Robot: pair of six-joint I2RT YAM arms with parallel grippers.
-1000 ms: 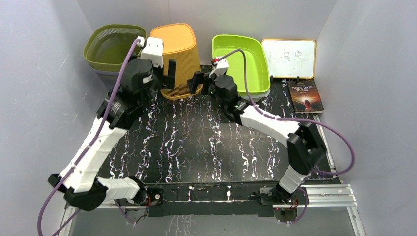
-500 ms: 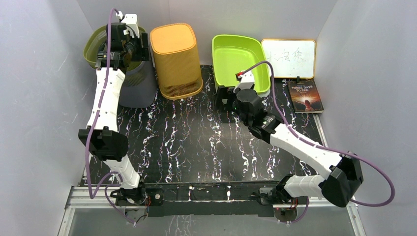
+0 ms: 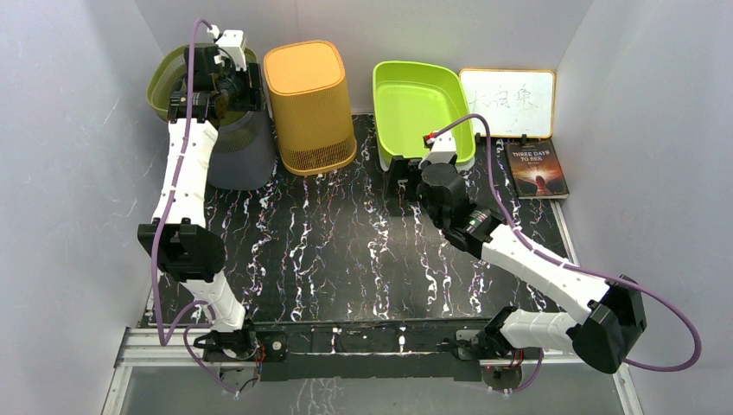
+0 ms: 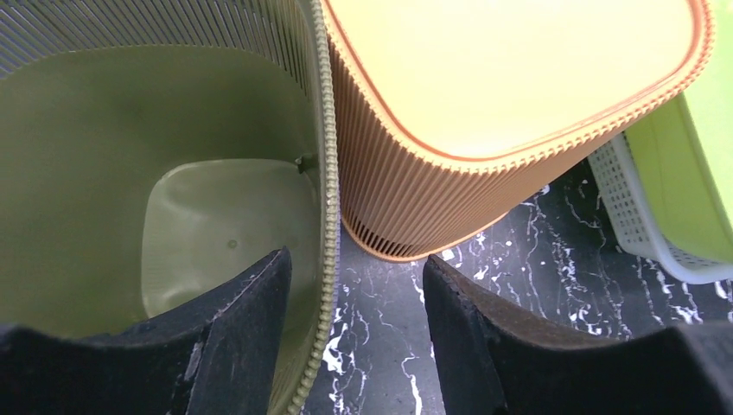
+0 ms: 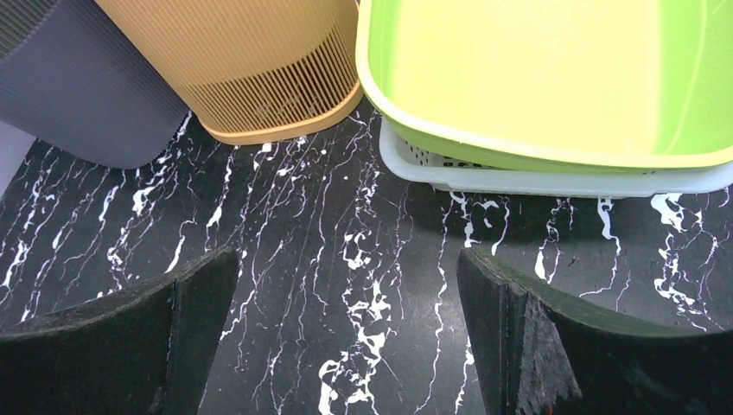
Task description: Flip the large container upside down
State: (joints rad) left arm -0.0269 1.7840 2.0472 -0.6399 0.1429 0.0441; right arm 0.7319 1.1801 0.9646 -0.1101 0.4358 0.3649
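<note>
"Left wrist view first: how does your claw on that side stand?"

"My left gripper (image 4: 354, 259) is about half open and straddles the rim of the olive basket (image 4: 130, 112). One finger (image 4: 233, 328) hangs inside the basket and the other (image 4: 484, 346) is outside, over the gap next to the orange basket (image 4: 519, 69). The rim runs between them. Neither pad presses on it, so I have hold of nothing."

"Where is the olive basket?"

"It is at the far left corner of the table (image 5: 302, 216), upright with its mouth facing up. It stands above a grey bin (image 5: 78, 86), but I cannot tell whether it is nested in it. The orange basket just beside it has its closed bottom facing up."

"And your other claw?"

"My right gripper (image 5: 347, 255) is spread wide and empty. It hovers over the marbled table just in front of the green tub (image 5: 562, 69), which sits in a white tray (image 5: 519, 181). A whiteboard (image 3: 507, 102) and a book (image 3: 538, 169) lie to the right of them."
</note>
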